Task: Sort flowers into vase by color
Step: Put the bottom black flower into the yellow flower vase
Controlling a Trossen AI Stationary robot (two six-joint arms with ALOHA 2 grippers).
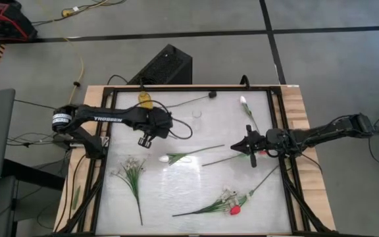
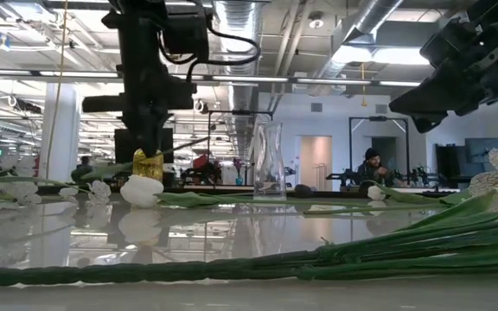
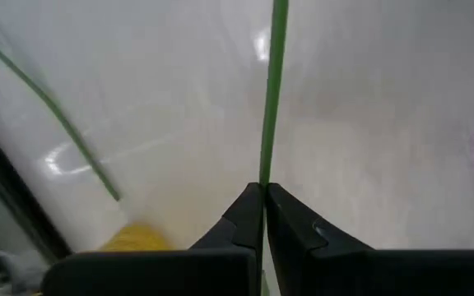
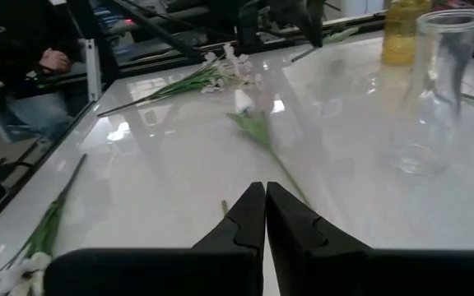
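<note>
My left gripper (image 1: pixel 143 140) hangs over the table's left-middle, near the yellow vase (image 1: pixel 145 100), and is shut on a thin green stem (image 3: pixel 271 90); the flower's head is out of view. My right gripper (image 1: pixel 249 146) is shut and empty, raised above the table's right-middle. A clear glass vase (image 1: pixel 196 115) stands at the far middle. A white tulip (image 1: pixel 165 158) lies flat at the centre. A white flower (image 1: pixel 243 101) lies far right, a red flower (image 1: pixel 234 210) with a sprig lies near right, and a leafy white-blossom sprig (image 1: pixel 130 170) lies near left. My left gripper pinches the green stem (image 3: pixel 263 177) between its two shut fingers (image 3: pixel 295 226). The stem runs on along the line of the fingers, out past their tips. Which end of the stem this is, and whether it touches the table, I cannot tell.
A long thin stem with a dark head (image 1: pixel 212 95) runs from the yellow vase toward the far edge. Another green stem (image 1: pixel 226 160) lies just left of my right gripper. The black frame (image 1: pixel 283 164) rims the glossy white table. A person (image 4: pixel 23 57) sits beyond the table.
</note>
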